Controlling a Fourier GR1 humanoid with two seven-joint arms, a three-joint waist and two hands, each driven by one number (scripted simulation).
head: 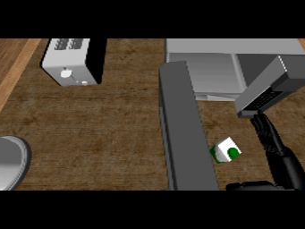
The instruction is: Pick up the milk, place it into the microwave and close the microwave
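Observation:
The milk (226, 150), a small white carton with green markings, lies tilted on the wooden counter just right of the open microwave door (186, 129). That door is a long dark grey slab running from the microwave (207, 67) toward the view's lower edge. My right hand (281, 154) hangs to the right of the milk, apart from it. Its fingers are straight and its thumb (250, 185) points left below the carton. A grey block with a black keypad is at the microwave's right side. A rounded grey metal object stands at the lower left edge.
A white and black toaster (72, 62) stands at the back left. A lighter wooden strip (3, 76) runs along the counter's left edge. Brown counter top (95, 129) stretches between the toaster, the grey metal object and the door.

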